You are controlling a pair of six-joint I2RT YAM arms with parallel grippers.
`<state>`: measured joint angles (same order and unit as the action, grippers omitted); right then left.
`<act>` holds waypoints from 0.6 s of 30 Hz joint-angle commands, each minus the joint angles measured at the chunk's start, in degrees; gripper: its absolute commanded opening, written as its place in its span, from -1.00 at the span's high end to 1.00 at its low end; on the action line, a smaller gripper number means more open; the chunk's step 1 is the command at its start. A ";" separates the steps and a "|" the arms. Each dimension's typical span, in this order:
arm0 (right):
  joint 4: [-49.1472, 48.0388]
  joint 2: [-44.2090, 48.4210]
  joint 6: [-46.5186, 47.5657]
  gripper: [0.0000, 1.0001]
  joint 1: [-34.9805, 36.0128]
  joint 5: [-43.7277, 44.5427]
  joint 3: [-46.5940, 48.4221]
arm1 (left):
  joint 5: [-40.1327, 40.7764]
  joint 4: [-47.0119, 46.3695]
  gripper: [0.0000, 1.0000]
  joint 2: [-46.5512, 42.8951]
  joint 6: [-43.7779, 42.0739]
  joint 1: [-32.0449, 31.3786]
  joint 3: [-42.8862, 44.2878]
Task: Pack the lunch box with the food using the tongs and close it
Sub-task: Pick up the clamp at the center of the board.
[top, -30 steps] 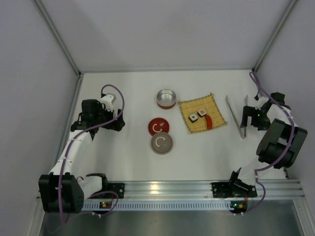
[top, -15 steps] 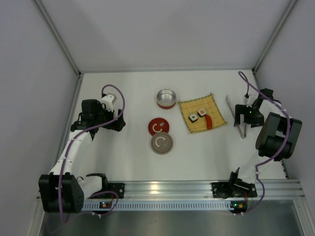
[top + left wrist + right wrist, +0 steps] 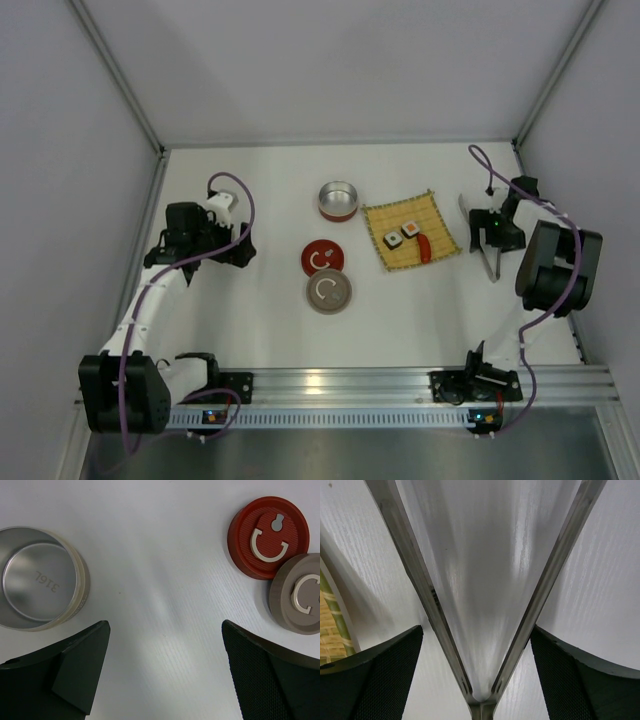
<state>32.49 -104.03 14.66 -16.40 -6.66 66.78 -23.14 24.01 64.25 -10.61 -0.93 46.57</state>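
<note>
Right gripper [image 3: 488, 238] slid over to the tongs [image 3: 420, 585].
Its fingers [image 3: 375, 680] are spread wide, one on each side of the tongs, not squeezing. Tongs lie at 3 o'clock from the bamboo mat [image 3: 395, 215]. Left gripper [image 3: 165, 680] gapes, holding nothing.

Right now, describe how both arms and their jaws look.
Left arm and right arm match: white links, bulky black joint housings, black bases. A purple cable loops along each. The jaws are black, wedge-shaped, with finely dotted inner faces.
</note>
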 commanded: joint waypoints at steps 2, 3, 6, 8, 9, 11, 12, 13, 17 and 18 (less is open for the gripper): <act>-4.54 -2.58 -1.91 -0.70 0.93 -0.82 0.89 | -1.91 -2.30 -0.97 -0.79 -0.90 -0.21 -0.69; -4.63 -3.11 -1.91 -0.65 0.93 -0.90 0.89 | -2.09 -2.30 -0.97 -0.88 -0.99 -0.21 -0.77; -4.63 -3.46 -2.00 -0.58 0.85 -0.90 0.98 | -2.53 -2.04 -0.97 -1.05 -0.99 -0.21 -0.86; -4.89 -3.64 -2.00 -0.56 0.93 -0.90 0.63 | -2.53 -2.04 -0.97 -1.05 -0.99 -0.21 -0.95; -5.07 -3.72 -2.00 -0.53 0.93 -0.90 0.54 | -2.35 -2.04 -0.97 -1.14 -0.99 -0.21 -1.04; -5.33 -3.90 -1.91 -0.41 0.93 -1.08 0.28 | -2.26 -2.30 -0.97 -1.06 -0.90 -0.21 -1.21; -5.33 -3.90 -1.91 -0.21 0.85 -1.60 0.28 | -2.26 -2.30 -0.97 -1.06 -0.90 -0.21 -1.30; -5.33 -3.81 -1.91 -0.10 0.85 -1.87 0.28 | -2.26 -2.30 -0.97 -1.06 -0.90 -0.21 -1.30; -5.42 -2.06 -2.00 0.34 0.76 -3.36 -0.51 | -1.74 -2.21 -0.97 -1.32 -0.99 -0.21 -1.21; -5.16 -1.01 -1.91 0.45 0.59 -3.97 -0.43 | -1.65 -2.04 -0.97 -1.49 -0.99 -0.21 -1.21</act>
<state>28.62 -105.03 13.76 -16.25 -6.11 67.20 -23.59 23.99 64.23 -10.70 -0.93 45.47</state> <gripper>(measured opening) 0.313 0.984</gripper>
